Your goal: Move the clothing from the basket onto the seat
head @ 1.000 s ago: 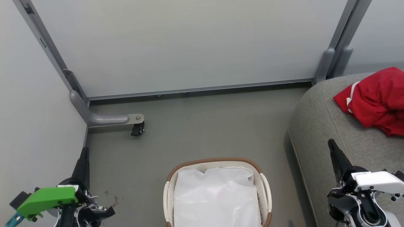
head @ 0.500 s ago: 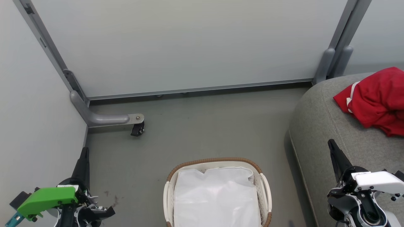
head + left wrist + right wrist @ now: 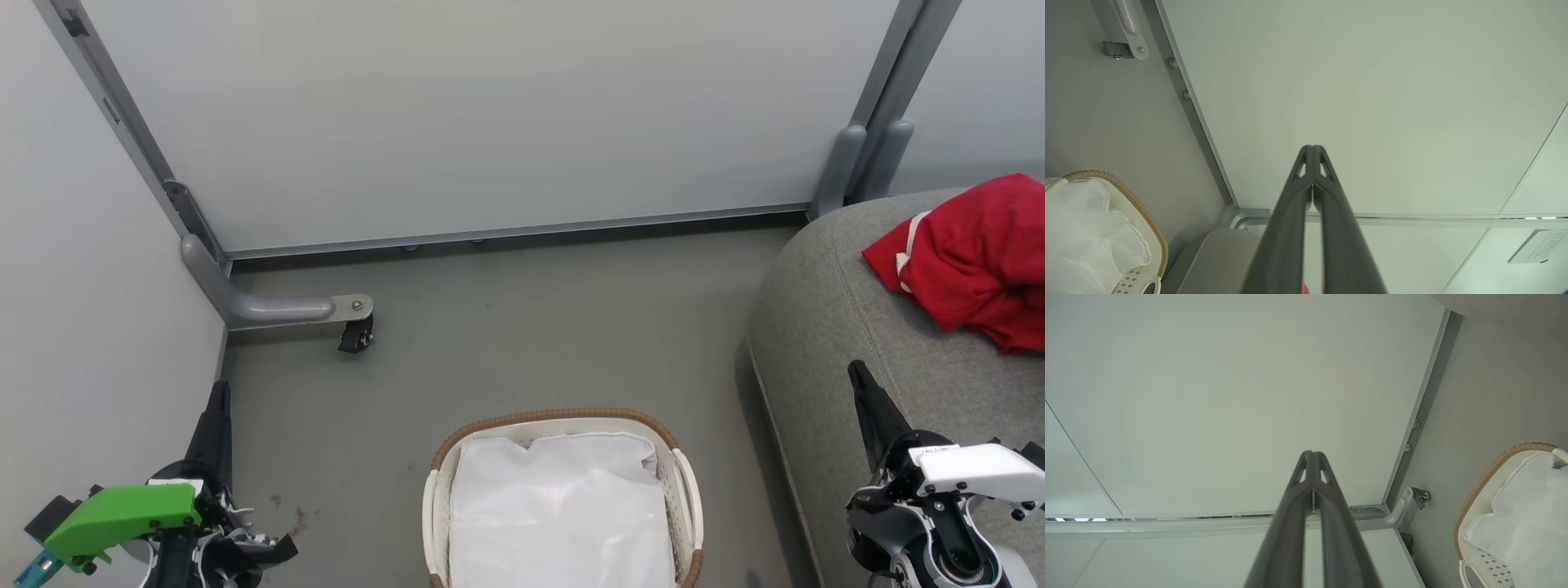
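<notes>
Task looks done: bright red sportswear clothing (image 3: 971, 261) w/ white trim lies bunched on big grey fabric sofa seat (image 3: 824, 327). Oval white perforated basket (image 3: 563, 416) w/ brown rim shows a plain white sheet (image 3: 563, 506), no red. Both left gripper (image 3: 1312, 149) & right gripper (image 3: 1312, 454) have fingers pressed together, holding nothing. White wall label (image 3: 1539, 247): print too small to read

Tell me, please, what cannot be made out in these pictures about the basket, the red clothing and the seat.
Basket: head view, near end cut off by the bottom edge; the white sheet covers its inside, so anything beneath is hidden.
Clothing: head view, right part cut off by the right edge; number of garments cannot be told.
Seat: head view, cut off by right and bottom edges; the right claw hides part.
</notes>
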